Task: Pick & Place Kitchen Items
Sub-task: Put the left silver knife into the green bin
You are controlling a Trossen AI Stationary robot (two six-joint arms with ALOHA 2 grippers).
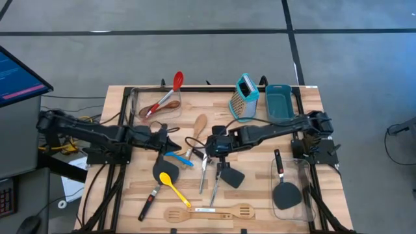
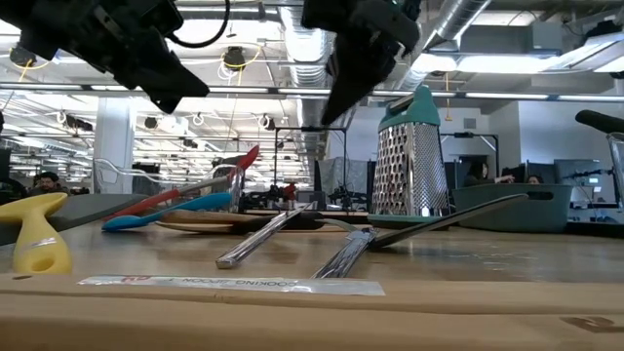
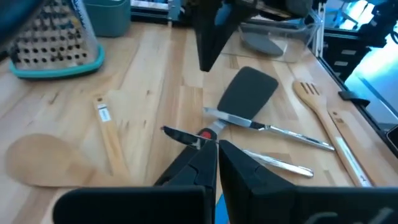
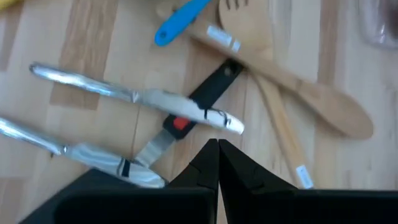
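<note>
Kitchen items lie scattered on the wooden table (image 1: 260,195). Among them are a wooden spoon (image 1: 198,125), a blue spoon (image 1: 179,158), a yellow spoon (image 1: 174,185), metal cutlery (image 4: 134,96), a black spatula with a red mark (image 3: 245,93), a wooden slotted spatula (image 1: 209,212) and an upright teal box grater (image 1: 244,97). My left gripper (image 1: 174,142) is shut and hangs above the table left of centre. My right gripper (image 1: 210,149) is shut above the cutlery and the spatula's handle (image 4: 208,93). Both hang clear of the table in the low view, holding nothing.
A clear container (image 1: 156,101) at the far left holds a red spoon (image 1: 175,81) and another utensil. A teal bin (image 1: 279,103) stands beside the grater. A clear container (image 1: 286,188) at the near right holds a black spatula. A monitor (image 1: 19,78) stands left of the table.
</note>
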